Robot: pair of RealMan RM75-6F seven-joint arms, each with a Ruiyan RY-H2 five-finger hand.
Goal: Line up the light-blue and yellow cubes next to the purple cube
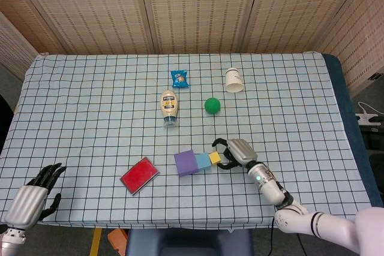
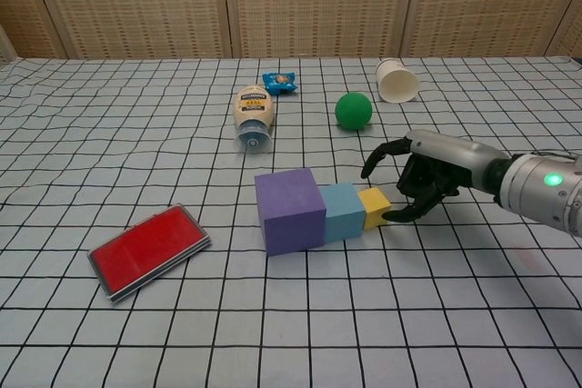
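The purple cube (image 2: 289, 209), the light-blue cube (image 2: 344, 211) and the small yellow cube (image 2: 373, 207) stand in a touching row on the checked cloth. In the head view the same row runs purple cube (image 1: 185, 162), light-blue cube (image 1: 203, 161), yellow cube (image 1: 215, 158). My right hand (image 2: 414, 179) hovers just right of the yellow cube with its fingers spread. One lower fingertip (image 2: 396, 216) lies close to the cube's right side, and the upper fingers arch clear above it. It holds nothing. My left hand (image 1: 27, 199) hovers over the table's near-left corner, fingers apart and empty.
A lying mayonnaise bottle (image 2: 253, 114), a green ball (image 2: 353, 110), a tipped paper cup (image 2: 397, 80) and a blue snack packet (image 2: 279, 82) sit beyond the cubes. A flat red box (image 2: 148, 251) lies to the near left of the purple cube.
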